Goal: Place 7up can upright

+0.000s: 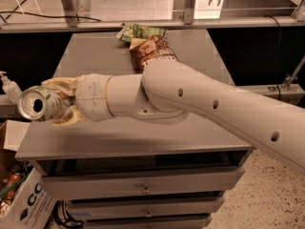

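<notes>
The 7up can [37, 104] is a silver can with a shiny top and pull-tab opening. It lies on its side in the air, top facing the camera, just over the left edge of the grey cabinet top [95, 56]. My gripper [56, 102] is shut on the can, its cream fingers [62, 85] above and below the can body. The big white arm reaches in from the right across the cabinet.
A brown-and-cream chip bag [151, 51] and a green bag [140, 32] lie at the back of the cabinet top. A white bottle [9, 87] stands to the left. A box with clutter [19, 199] sits on the floor at lower left. Drawers [143, 187] face front.
</notes>
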